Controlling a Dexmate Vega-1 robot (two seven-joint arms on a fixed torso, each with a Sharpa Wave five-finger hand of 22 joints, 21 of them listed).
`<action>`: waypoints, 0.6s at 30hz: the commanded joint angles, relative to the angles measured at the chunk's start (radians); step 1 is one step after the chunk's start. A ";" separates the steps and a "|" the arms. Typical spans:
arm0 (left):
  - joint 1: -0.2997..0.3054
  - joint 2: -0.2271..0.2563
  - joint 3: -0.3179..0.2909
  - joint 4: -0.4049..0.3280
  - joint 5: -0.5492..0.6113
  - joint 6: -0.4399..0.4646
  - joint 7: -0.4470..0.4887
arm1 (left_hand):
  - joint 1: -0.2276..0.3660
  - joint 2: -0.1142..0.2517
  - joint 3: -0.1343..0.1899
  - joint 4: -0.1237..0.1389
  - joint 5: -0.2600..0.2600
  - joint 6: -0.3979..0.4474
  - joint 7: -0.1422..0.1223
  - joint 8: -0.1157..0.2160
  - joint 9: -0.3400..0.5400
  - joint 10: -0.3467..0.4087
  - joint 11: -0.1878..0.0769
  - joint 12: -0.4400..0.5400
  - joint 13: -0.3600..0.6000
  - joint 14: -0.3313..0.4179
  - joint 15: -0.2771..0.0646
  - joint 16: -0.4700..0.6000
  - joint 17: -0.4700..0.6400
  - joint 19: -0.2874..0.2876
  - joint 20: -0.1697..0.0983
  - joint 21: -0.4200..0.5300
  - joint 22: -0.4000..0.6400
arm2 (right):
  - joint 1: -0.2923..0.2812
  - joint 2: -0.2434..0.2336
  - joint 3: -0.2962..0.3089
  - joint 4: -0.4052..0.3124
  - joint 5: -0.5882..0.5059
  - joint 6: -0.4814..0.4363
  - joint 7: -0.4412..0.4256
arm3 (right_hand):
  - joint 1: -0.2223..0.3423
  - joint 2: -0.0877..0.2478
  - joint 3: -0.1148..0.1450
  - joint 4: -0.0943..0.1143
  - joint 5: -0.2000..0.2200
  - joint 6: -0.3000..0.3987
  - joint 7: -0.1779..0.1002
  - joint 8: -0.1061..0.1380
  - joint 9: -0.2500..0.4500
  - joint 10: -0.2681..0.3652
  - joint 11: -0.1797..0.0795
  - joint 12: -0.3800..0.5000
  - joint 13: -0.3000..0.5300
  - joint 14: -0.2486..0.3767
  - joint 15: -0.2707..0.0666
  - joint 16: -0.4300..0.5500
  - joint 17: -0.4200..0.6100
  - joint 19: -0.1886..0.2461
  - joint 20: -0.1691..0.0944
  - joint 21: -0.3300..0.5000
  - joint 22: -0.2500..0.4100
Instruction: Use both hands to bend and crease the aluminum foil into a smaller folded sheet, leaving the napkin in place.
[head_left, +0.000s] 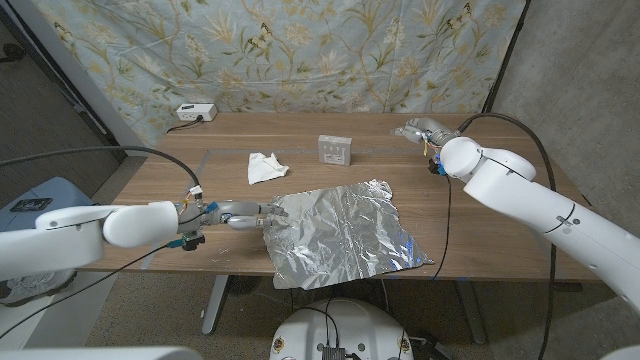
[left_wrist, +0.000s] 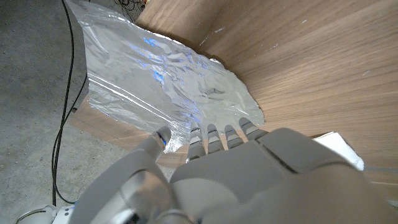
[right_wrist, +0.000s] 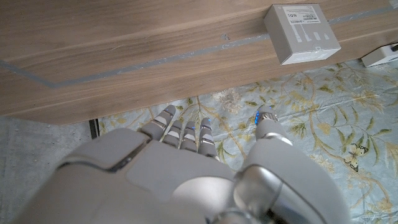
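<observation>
The aluminum foil (head_left: 343, 232) lies crumpled at the table's (head_left: 180, 170) front centre, its near edge overhanging the front rim. The left hand (head_left: 243, 215) sits at the foil's 9 o'clock edge, fingers (left_wrist: 211, 138) extended side by side onto the sheet, holding nothing. The napkin (head_left: 266, 167) lies at the foil's 11 o'clock, apart from it. A small white box (head_left: 335, 150) stands at 12 o'clock. The right hand (head_left: 420, 131) hovers at 1 o'clock over the far edge, fingers (right_wrist: 183, 134) together, thumb apart, empty.

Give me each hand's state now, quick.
Left hand: open, fingers at the aluminum foil edge, holding nothing.
Right hand: open, empty.
</observation>
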 joint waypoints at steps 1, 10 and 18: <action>-0.073 0.000 0.073 -0.016 0.003 0.032 -0.034 | -0.015 0.001 0.002 0.015 0.003 0.012 -0.002 0.000 0.004 -0.003 0.003 -0.002 0.004 -0.005 0.007 -0.002 0.007 -0.014 0.000 -0.001 0.004 | 0.035 0.021 -0.042 -0.069 -0.040 -0.251 0.045 | 0.023 -0.004 0.008 -0.005 0.004 0.006 0.015 0.009 0.004 0.013 0.011 0.010 0.003 0.003 0.004 0.005 0.000 0.010 0.009 0.004 0.002; -0.091 0.000 0.098 -0.016 0.006 0.041 -0.036 | -0.030 0.002 0.006 0.036 -0.001 0.012 -0.001 -0.001 0.004 -0.002 0.004 -0.003 0.004 -0.012 0.011 -0.002 0.009 -0.035 -0.004 -0.010 0.004 | 0.065 0.027 -0.080 -0.090 -0.055 -0.291 0.059 | 0.040 -0.008 0.010 -0.003 0.004 0.006 0.016 0.009 0.004 0.013 0.008 0.010 0.003 0.004 0.003 0.004 -0.001 0.012 0.004 0.003 0.002; -0.170 0.000 0.180 -0.025 0.009 0.072 -0.054 | -0.054 0.006 0.015 0.056 -0.007 0.008 0.000 -0.003 0.005 -0.022 0.006 -0.012 0.004 -0.038 0.018 -0.007 0.012 -0.057 -0.002 -0.018 0.005 | 0.043 0.032 -0.059 -0.092 -0.046 -0.248 0.060 | 0.052 -0.010 0.011 0.001 0.004 0.002 0.016 0.007 0.004 0.009 0.008 0.009 0.003 0.001 0.003 0.003 -0.001 0.011 0.002 0.003 0.002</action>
